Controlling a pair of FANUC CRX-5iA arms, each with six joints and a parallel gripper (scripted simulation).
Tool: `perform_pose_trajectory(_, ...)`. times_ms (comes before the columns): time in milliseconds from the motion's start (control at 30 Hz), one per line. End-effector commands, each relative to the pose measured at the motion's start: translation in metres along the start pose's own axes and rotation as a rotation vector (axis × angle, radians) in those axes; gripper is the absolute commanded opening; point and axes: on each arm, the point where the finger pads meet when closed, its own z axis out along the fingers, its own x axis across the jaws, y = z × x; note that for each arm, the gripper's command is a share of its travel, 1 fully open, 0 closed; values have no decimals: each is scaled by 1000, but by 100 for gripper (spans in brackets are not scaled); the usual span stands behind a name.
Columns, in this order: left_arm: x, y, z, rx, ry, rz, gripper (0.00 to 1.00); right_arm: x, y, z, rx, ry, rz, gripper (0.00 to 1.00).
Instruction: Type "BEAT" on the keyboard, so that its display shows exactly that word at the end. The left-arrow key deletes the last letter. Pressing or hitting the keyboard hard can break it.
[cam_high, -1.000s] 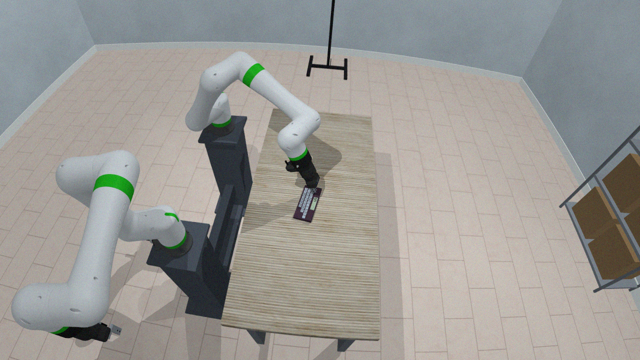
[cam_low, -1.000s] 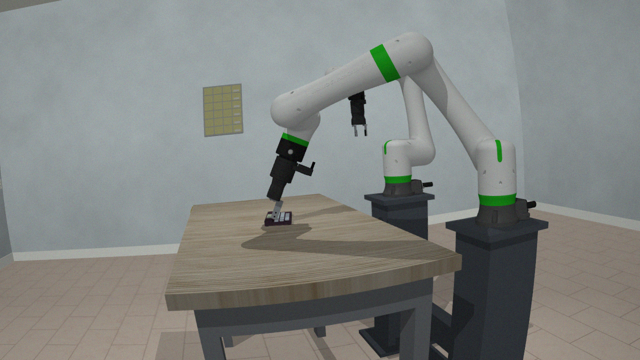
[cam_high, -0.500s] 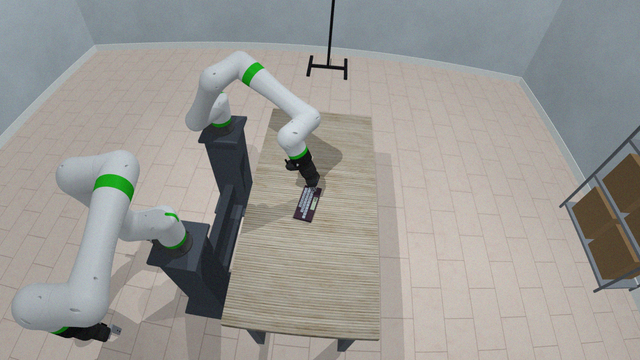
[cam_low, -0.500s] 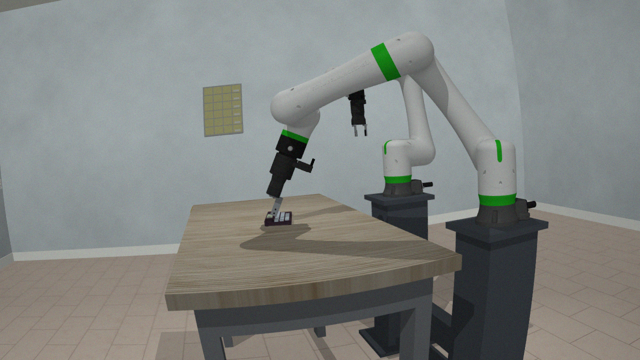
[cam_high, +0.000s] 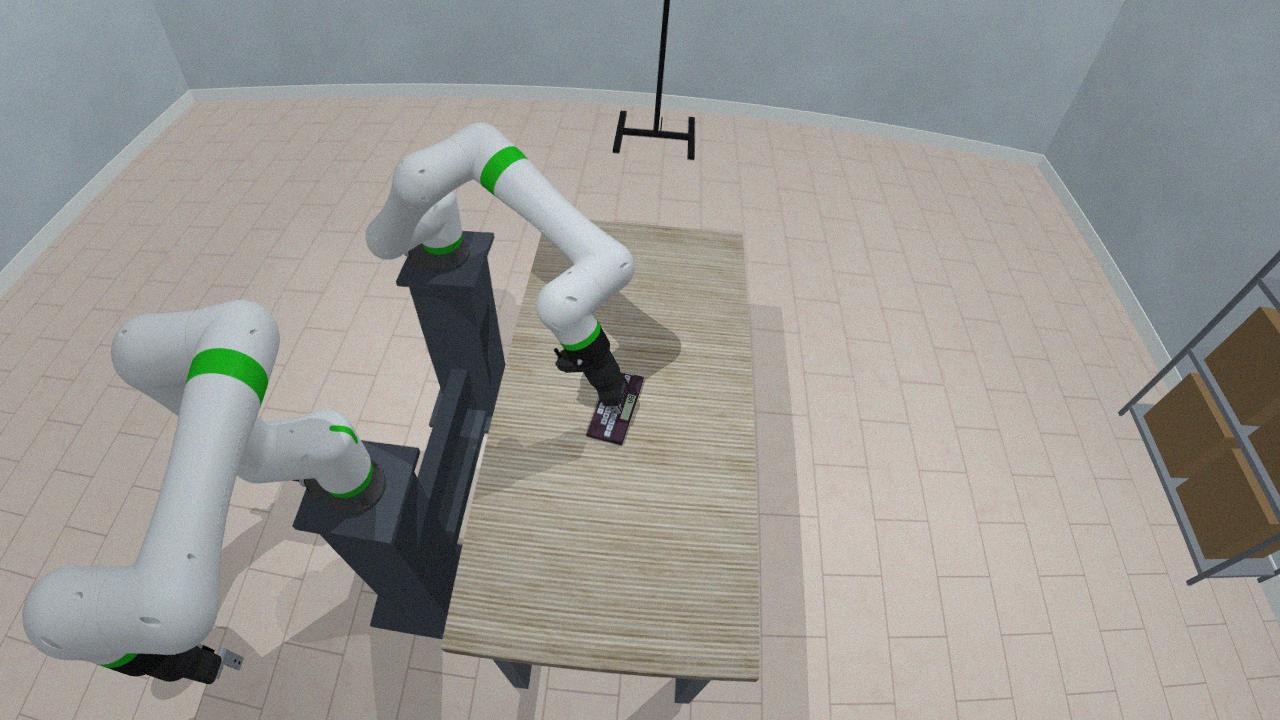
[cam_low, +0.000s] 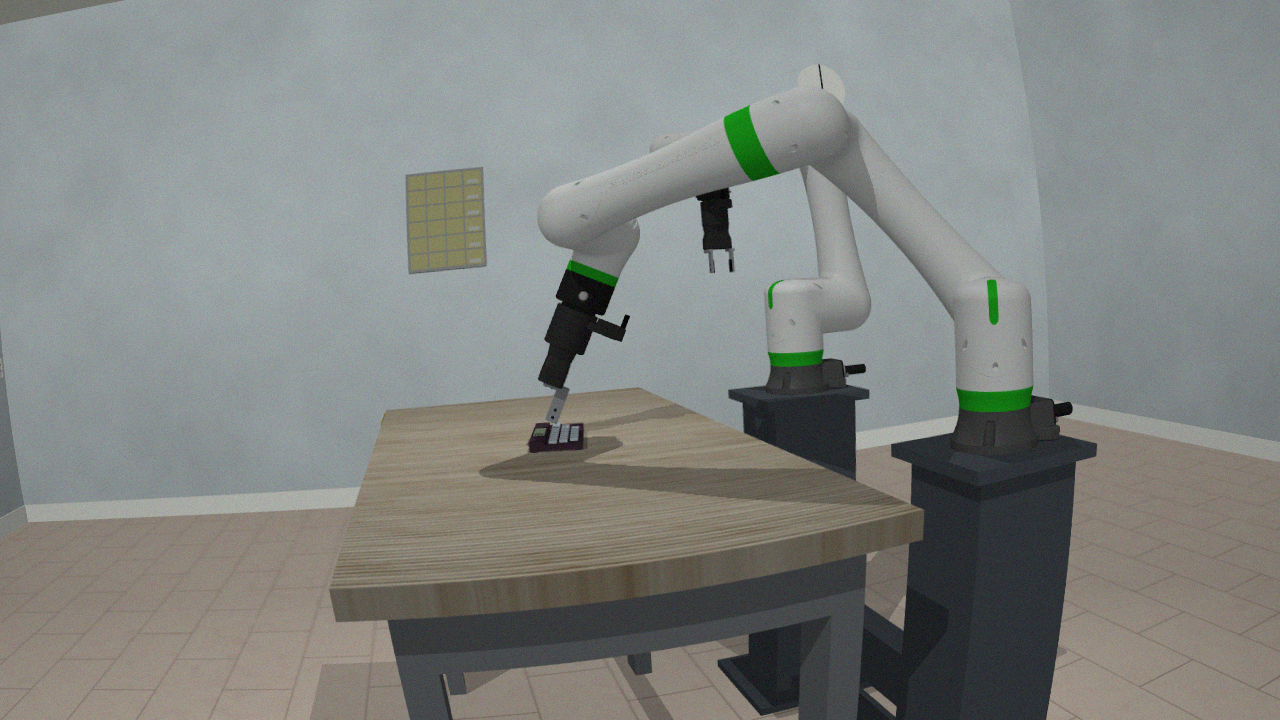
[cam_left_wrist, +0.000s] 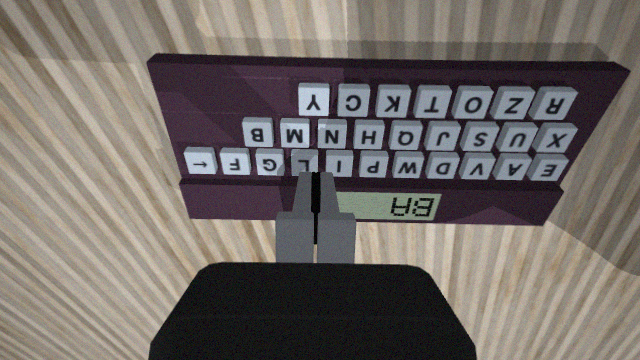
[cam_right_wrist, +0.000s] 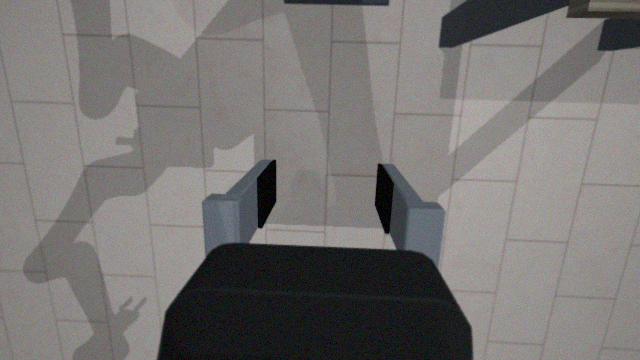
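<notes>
Showing "BA" on its display (cam_left_wrist: 389, 206), the keyboard (cam_high: 603, 432) (cam_low: 548, 435) (cam_left_wrist: 240, 200) lies flat on the table (cam_high: 608, 573) (cam_low: 617, 528) (cam_left_wrist: 90, 300), its letters upside down in the left wrist view; the left claw (cam_high: 617, 405) (cam_low: 553, 420) (cam_left_wrist: 315, 193) is closed on nothing and tilted above it, fingertips over or near the L key (cam_left_wrist: 304, 164), contact impossible to tell; away from the table, the right claw (cam_high: 234, 660) (cam_low: 721, 268) (cam_right_wrist: 326, 182) hangs open over the tiled floor (cam_high: 895, 447) (cam_low: 223, 608) (cam_right_wrist: 295, 135)

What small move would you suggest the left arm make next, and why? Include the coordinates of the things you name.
Probably slide the closed left gripper (cam_high: 617, 404) (cam_low: 553, 420) (cam_left_wrist: 315, 193), raised clear of the keys, toward the square grey left-arrow key (cam_left_wrist: 200, 161): the pale green rectangular display (cam_high: 628, 407) (cam_left_wrist: 390, 206) reads "BA", whose A is wrong for "BEAT", and the fingertips are over the L key's edge.
</notes>
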Motion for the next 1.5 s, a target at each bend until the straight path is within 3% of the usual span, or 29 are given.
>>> perform_pose_trajectory(0, -46, 4, 1, 2, 8, -2, 0, 0, 0, -1, -2, 0, 0, 100)
perform_pose_trajectory(133, -58, 4, 1, 2, 8, -2, 0, 0, 0, -1, -2, 0, 0, 100)
perform_pose_trajectory(1467, -59, 0, 8, 2, 8, -2, 0, 0, 0, -1, -2, 0, 0, 100)
